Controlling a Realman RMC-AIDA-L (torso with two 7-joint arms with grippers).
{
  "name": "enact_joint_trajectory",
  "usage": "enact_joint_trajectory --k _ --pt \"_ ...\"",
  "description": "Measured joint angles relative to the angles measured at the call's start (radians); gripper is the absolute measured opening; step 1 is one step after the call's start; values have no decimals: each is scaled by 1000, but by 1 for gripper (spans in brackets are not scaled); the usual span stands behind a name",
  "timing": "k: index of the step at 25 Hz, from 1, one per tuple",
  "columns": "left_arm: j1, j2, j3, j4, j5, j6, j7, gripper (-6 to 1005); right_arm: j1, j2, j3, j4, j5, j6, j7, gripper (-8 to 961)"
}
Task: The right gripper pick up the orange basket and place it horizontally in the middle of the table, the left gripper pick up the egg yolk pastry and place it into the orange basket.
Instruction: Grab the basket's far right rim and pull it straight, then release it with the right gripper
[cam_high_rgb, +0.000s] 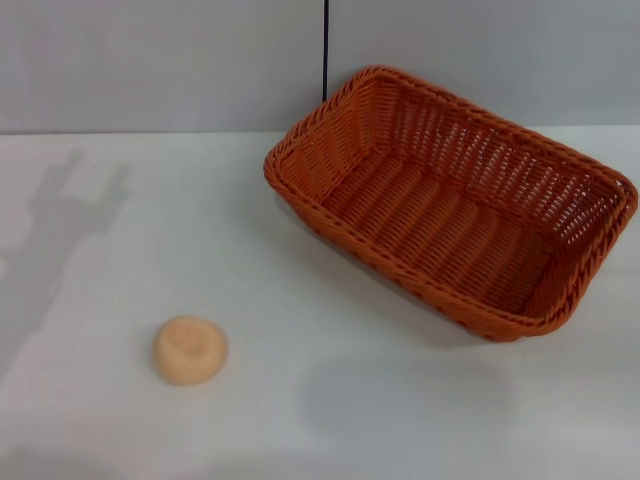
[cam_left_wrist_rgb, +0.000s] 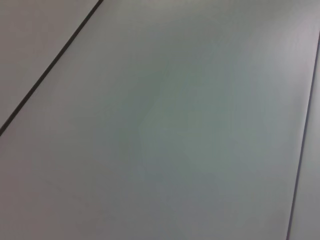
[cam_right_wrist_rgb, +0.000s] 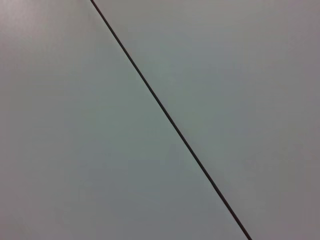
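Note:
The orange basket lies on the white table at the right rear, turned at an angle, its far corner near the grey wall. Nothing is inside it. The egg yolk pastry, small, round and pale tan with a dimple on top, rests on the table at the front left, well apart from the basket. Neither gripper shows in any view; both wrist views hold only grey wall panels.
A grey wall with a dark vertical seam stands behind the table. An arm's shadow falls on the tabletop at the left. Bare tabletop lies between pastry and basket.

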Motion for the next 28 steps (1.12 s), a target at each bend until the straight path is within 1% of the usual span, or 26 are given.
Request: enact_joint_trajectory --k 12,20,22,25,28 --pt "4 0 -1 0 0 -9 0 802 0 0 0 3 0 -1 2 577" --pt "4 0 -1 0 0 -9 0 802 -6 -2 -7 -2 -12 -25 2 586" --pt "4 0 -1 0 0 -9 0 802 -10 -3 -28 -16 -20 -42 -1 588" --pt "4 0 -1 0 0 -8 0 802 -20 -6 -92 -72 -27 -66 1 591" --pt "4 0 -1 0 0 -7 0 801 -37 -16 -191 -184 -28 -99 60 594"
